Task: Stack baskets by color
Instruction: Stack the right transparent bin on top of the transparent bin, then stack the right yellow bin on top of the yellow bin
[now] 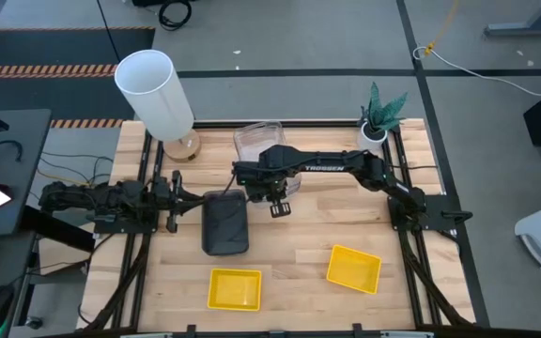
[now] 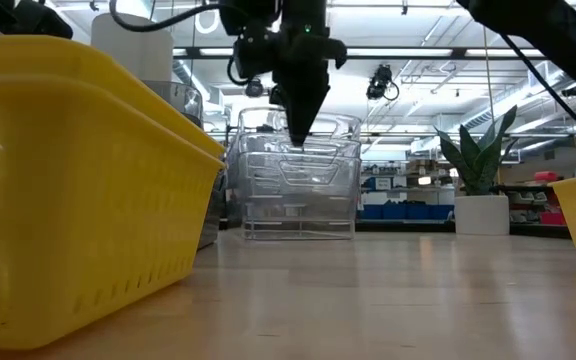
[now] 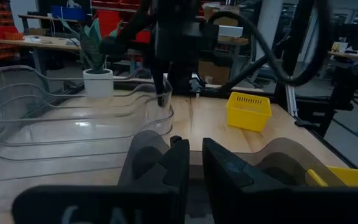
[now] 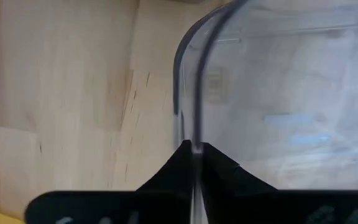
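Note:
A stack of clear baskets [image 1: 256,141] [image 2: 298,195] stands on the table at the far middle. My right gripper [image 1: 278,207] [image 2: 301,138] [image 4: 194,148] points down over the stack's near side, shut on a clear basket's wall. A dark grey basket [image 1: 225,223] rests on its bottom left of centre. Just left of it, my left gripper [image 3: 196,163] [image 1: 188,199] waits level, shut on nothing. Two yellow baskets [image 1: 235,288] [image 1: 355,268] sit upright near the front edge. My right gripper pinches the clear basket's upright wall at its rim [image 4: 196,127], close to a rounded corner, with one finger inside the basket and one outside. The fingers come from above, pointing down. The basket stands upright in the clear stack, whose bottom [image 2: 298,232] is on the table.
A tall white cylinder [image 1: 158,94] stands at the far left corner and a small potted plant [image 1: 378,117] at the far right. Bare wood [image 1: 327,221] lies between the grey basket and the right arm's base. Dark frame rails [image 1: 411,244] run along both table sides.

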